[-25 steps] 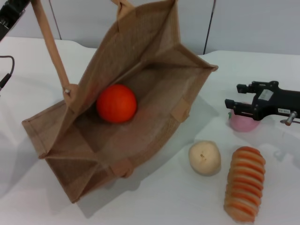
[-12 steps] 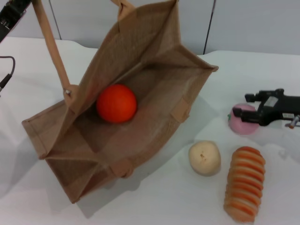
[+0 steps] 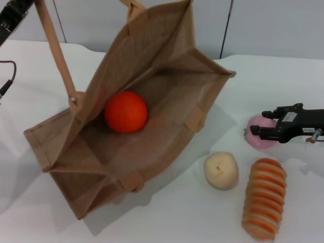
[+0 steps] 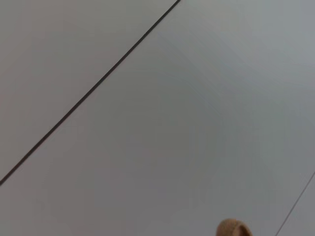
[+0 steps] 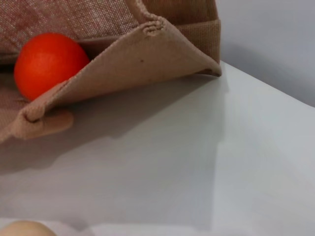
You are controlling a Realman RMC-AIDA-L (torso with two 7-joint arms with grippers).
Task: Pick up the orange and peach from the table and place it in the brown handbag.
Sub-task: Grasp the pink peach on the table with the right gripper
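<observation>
A: Entry. The smooth bright orange-red ball, the orange (image 3: 126, 112), lies inside the large tan-brown woven jute handbag (image 3: 167, 121), on its inner wall near the middle. First half of the task looks done.

B: Agreed. The right wrist view also shows the orange (image 5: 47, 63) behind the bag's folded rim (image 5: 123, 64). And the small round pink peach (image 3: 262, 132)?

A: It sits on the white table (image 3: 167, 212), well to the right of the bag. The right gripper (image 3: 264, 124) has come down over the last second. It was above the fruit, with the fingers higher and about as wide apart; now it is level with the peach, one dark finger at the fruit's far side and one across its near side.

B: Clamped yet?

A: Judgement only: the fingers bracket the peach and appear to touch it, so I log them as still open around it, not a confirmed firm hold. The peach itself has shifted slightly.

B: Left arm?

A: The left gripper is out of sight; its arm shows at the top left of the head view, by the long bag handle (image 3: 53, 43). I cannot tell how its fingers stand.

B: Bystanders?

A: A pale beige-cream round fruit (image 3: 220, 170) and an orange-and-cream ridged loaf (image 3: 264, 197) lie nearer the robot than the peach, untouched.

B: Meaning: the grasp is not yet closed; lift and carry to the bag remain.
</observation>
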